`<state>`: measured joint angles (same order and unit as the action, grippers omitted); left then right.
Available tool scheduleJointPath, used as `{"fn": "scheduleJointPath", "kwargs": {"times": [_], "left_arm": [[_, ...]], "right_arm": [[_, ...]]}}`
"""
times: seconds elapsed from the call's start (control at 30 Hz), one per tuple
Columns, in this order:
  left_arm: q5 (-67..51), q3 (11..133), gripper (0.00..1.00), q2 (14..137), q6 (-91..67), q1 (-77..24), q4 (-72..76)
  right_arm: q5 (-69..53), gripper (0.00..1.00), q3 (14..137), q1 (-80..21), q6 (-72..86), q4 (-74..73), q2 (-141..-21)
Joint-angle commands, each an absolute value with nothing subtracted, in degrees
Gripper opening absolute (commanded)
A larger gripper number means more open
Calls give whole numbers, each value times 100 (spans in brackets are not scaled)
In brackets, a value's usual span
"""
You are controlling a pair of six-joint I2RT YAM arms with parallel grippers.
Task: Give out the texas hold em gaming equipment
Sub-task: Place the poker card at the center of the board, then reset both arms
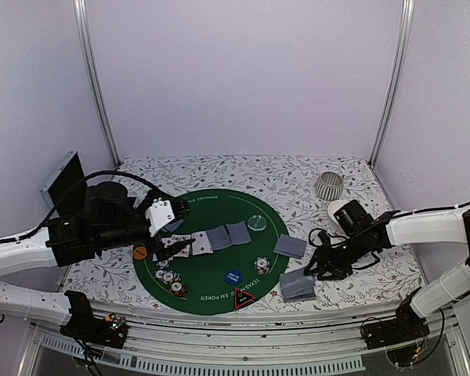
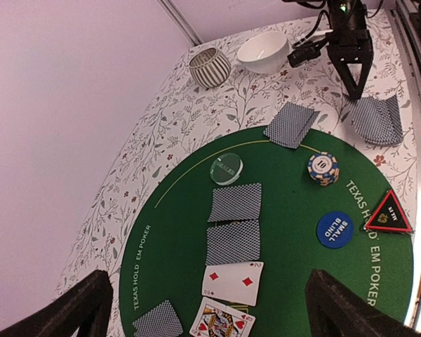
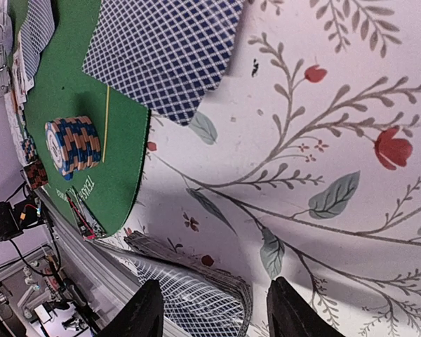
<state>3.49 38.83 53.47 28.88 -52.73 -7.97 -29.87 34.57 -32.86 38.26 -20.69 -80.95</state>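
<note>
A green poker mat (image 1: 211,200) holds a row of cards: two face-down (image 2: 235,221), then a two of diamonds (image 2: 235,281) and a court card of hearts. My left gripper (image 1: 176,231) hovers open and empty over this row (image 2: 210,319). On the mat are also a clear disc (image 2: 226,168), a striped chip stack (image 2: 323,168), a blue button (image 2: 335,229), a triangle marker (image 2: 389,214), an orange button (image 1: 140,253) and several chips (image 1: 168,278). My right gripper (image 1: 319,270) is open, its fingers astride the fanned deck (image 3: 196,302). Two face-down cards (image 3: 161,49) lie at the mat's right edge.
A white bowl (image 1: 341,210) and a ribbed grey cup (image 1: 328,186) stand at the back right on the flowered tablecloth (image 1: 376,266). Purple walls close the back and sides. The metal rail (image 1: 243,345) runs along the near edge, close to the deck.
</note>
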Motion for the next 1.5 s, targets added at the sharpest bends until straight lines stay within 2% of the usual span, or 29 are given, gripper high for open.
{"fn": "scheduleJointPath", "kwargs": {"times": [0.0, 0.17, 0.23, 0.33, 0.47, 0.67, 0.8, 0.93, 1.03, 1.2, 1.37, 1.47], "left_arm": [[346, 3817, 98, 5280, 2900, -5230, -675], [402, 3814, 98, 5271, 2896, -5215, -668], [507, 3806, 98, 5256, 2854, -5187, -588], [678, 3826, 98, 5255, 2617, -4969, -302], [765, 3955, 98, 5273, 1813, -3881, 302], [1010, 3925, 98, 5155, 510, -1994, 1197], [1172, 3337, 98, 5160, 73, -1088, 1876], [1199, 2942, 98, 5460, -355, -340, 2591], [1291, 2616, 98, 5905, -655, 133, 3589], [720, 1833, 98, 6623, 13, 253, 5191], [688, 1640, 98, 7117, -73, 403, 5723], [163, 1620, 98, 7248, -68, 534, 6069]], "right_arm": [[-2339, 54, 4055, -3366, 3595, -3126, -7866], [-1931, 62, 4751, -3378, 3428, -3564, -7527], [-1509, 74, 5112, -3377, 3307, -3551, -7239], [-501, 100, 5686, -3326, 2948, -3252, -6737], [338, 99, 5615, -2773, 2090, -1895, -6144], [567, 99, 4113, -1310, 1333, 1124, -5079], [572, 99, 3494, -310, 1156, 1755, -4941], [287, 99, 2754, 153, 947, 2622, -5131], [55, 99, 1970, 296, 845, 3828, -5335], [109, 99, 1183, 301, 700, 5246, -6020], [1, 99, 710, 309, 450, 6860, -7108], [-245, 99, 689, 307, 300, 7429, -7550]]}}
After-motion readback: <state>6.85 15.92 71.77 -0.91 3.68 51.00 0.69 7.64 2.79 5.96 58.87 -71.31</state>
